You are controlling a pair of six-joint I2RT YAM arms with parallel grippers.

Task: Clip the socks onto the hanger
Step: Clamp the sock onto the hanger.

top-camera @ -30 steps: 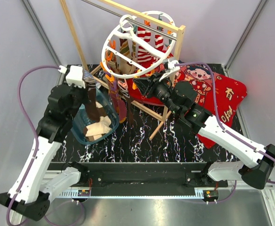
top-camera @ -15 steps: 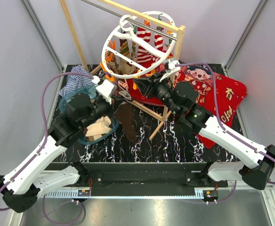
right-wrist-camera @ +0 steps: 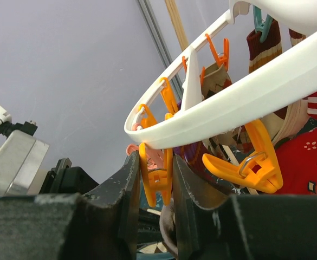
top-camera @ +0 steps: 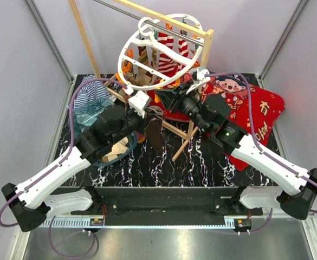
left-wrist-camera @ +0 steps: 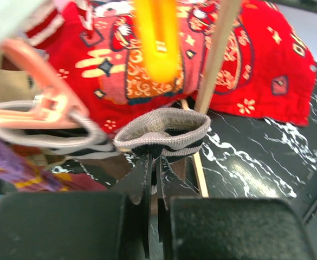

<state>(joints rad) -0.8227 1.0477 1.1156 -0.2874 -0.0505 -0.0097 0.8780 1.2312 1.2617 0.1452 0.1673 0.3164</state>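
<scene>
Left wrist: left jaws pinch grey-cuffed sock (left-wrist-camera: 163,129); right jaws squeeze orange clip (right-wrist-camera: 155,177).

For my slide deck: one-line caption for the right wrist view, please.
Right claw pinching an orange clip hanging from the white hanger, socks clipped behind.

At the far middle of the table (top-camera: 163,168) the hanger (right-wrist-camera: 245,92) hangs from the pole frame (top-camera: 83,38), with the blanket (top-camera: 256,108) spread to its right, the tub (top-camera: 88,118) of socks (top-camera: 115,151) to its near left, a cloth (top-camera: 90,89) behind the tub, and one sock (top-camera: 154,130) dangling between tub and blanket.
</scene>
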